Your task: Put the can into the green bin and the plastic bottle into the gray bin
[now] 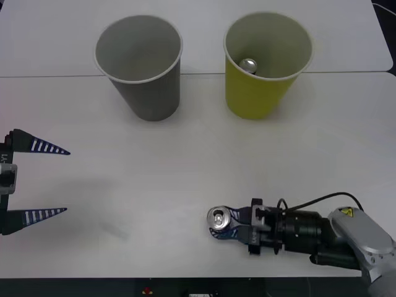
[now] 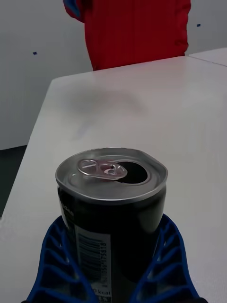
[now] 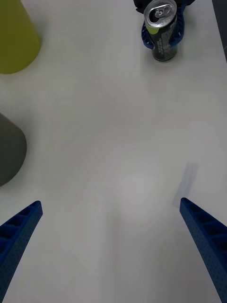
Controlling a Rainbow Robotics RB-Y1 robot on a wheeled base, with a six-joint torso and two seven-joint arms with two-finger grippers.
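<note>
Low in the front view, right of centre, the right gripper (image 1: 224, 224) pinches the can (image 1: 218, 218) between its blue ribbed fingers (image 2: 168, 265), one on each side of the dark body; the can stands upright on the white table (image 1: 154, 185), opened tab facing up. At the left edge, the left gripper (image 1: 37, 180) hovers spread wide and holds nothing. Toward the top, the gray bin (image 1: 139, 65) sits left of the green bin (image 1: 266, 62), the two close but apart. A silver can top (image 1: 248, 65) already lies inside the green bin, so one can seems delivered, while the gripped can still looks some way from its bin. I can make out no plastic bottle on the table, so that half of the task cannot be judged. The gray bin's floor looks bare, though its near inner wall is hidden by the rim.
</note>
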